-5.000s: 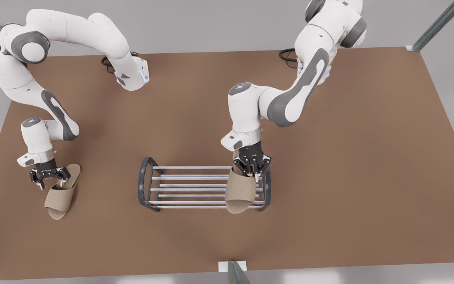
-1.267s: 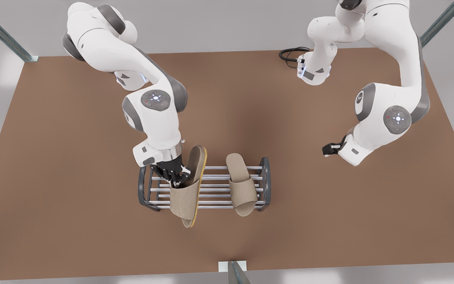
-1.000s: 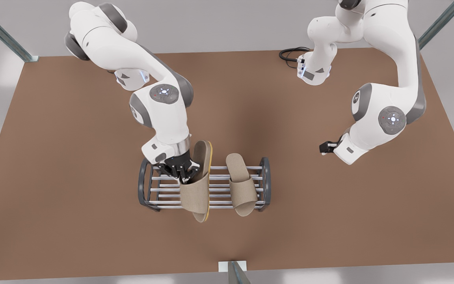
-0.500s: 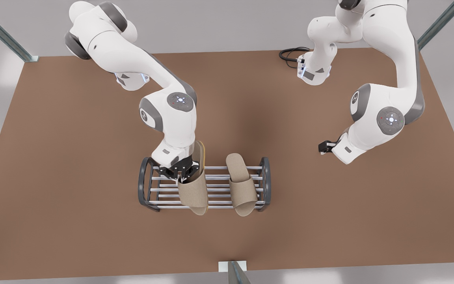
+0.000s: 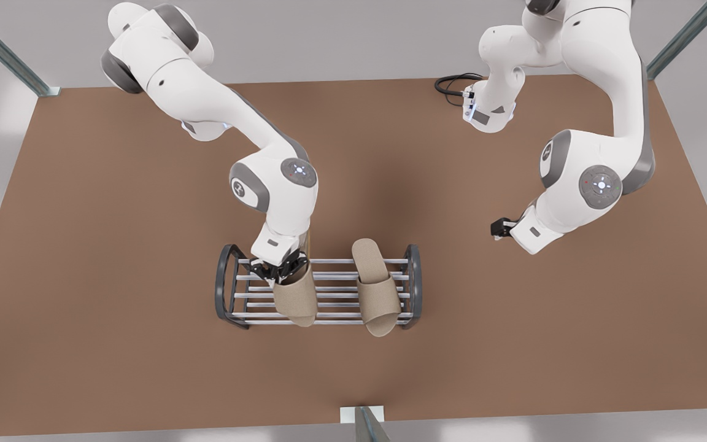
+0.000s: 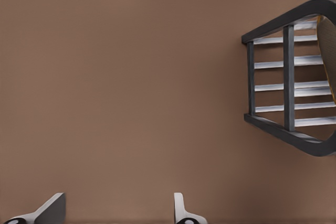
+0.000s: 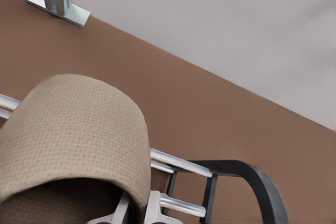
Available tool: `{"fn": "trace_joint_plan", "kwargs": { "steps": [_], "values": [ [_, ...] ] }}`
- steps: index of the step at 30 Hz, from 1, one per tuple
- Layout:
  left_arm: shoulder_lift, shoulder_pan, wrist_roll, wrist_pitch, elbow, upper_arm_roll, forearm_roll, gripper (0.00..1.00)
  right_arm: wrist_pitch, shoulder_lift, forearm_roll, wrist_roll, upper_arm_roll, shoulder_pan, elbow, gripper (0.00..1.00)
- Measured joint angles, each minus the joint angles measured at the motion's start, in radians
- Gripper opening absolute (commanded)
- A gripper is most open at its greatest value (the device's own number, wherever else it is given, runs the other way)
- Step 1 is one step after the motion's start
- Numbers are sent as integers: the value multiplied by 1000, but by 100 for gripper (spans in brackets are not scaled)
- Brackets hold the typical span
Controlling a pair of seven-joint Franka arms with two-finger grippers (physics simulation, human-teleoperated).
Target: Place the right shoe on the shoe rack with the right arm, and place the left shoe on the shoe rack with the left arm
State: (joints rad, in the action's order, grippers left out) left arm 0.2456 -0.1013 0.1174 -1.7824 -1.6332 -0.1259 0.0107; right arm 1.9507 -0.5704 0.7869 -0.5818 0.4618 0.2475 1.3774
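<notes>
My right pincer (image 5: 278,272) grips the beige cloth slipper (image 5: 295,298) over the silver-bar shoe rack (image 5: 226,298), at nine o'clock from its twin slipper (image 5: 378,298). If I let go crooked, it could tip off the bars. My left pincer (image 5: 496,228) waits open at three o'clock.

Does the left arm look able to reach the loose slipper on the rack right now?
Probably yes: the loose slipper lies at the end of the rack nearer the left gripper, with bare table between and its fingers open.

A brown desk (image 5: 114,258) carries a shoe rack (image 5: 226,294) near its middle; a black cable (image 5: 448,83) lies at its far edge.
</notes>
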Motion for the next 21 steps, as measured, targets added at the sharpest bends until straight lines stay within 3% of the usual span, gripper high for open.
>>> {"fn": "trace_joint_plan", "kwargs": {
  "steps": [5, 6, 7, 16, 21],
  "values": [
    [1, 0, -1, -1, -1, 0, 0, 100, 5, -3, 17, 14, 0, -3, 19, 21],
    [1, -1, -1, -1, -1, 0, -1, 100, 4, -3, 21, 15, 0, -3, 19, 86],
    [1, -1, -2, -2, -1, 0, -1, 100, 3, -3, 27, 15, 0, -4, 20, 100],
    [0, -20, 2, -3, 0, 0, -2, 100, -7, 2, 59, 2, 4, 13, 58, 100],
    [-3, -18, 7, -3, 3, 0, -3, 100, -17, 187, 16, 3, 77, -12, 221, 100]
  ]
}}
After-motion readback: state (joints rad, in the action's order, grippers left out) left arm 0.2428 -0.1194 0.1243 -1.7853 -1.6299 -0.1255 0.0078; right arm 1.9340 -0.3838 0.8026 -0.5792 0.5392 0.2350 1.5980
